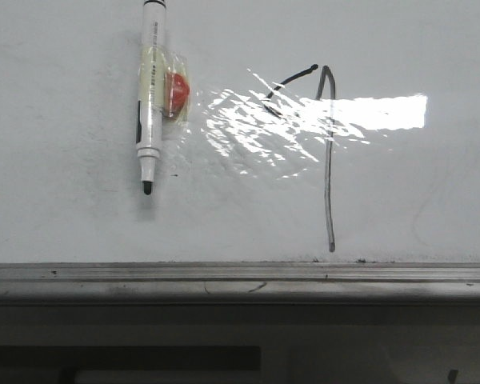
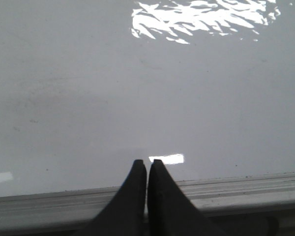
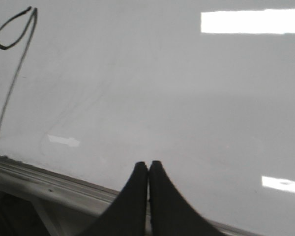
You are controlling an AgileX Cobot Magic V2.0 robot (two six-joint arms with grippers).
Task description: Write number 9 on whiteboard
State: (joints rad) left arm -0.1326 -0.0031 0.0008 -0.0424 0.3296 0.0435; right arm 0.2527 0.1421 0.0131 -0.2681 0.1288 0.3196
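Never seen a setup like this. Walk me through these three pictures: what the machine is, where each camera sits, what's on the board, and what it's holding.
This is a robot with two arms, each ending in a two-fingered gripper. The front view looks straight at the whiteboard, a glossy white board with a grey metal ledge below it. On it is the number 9 in thin black marker; glare hides part of its loop here, but the right wrist view shows the loop drawn. An uncapped marker is fixed to the board with a red piece under clear tape. The other two pictures come from cameras on the wrists. The left gripper and the right gripper are both shut, fingers together, holding nothing.
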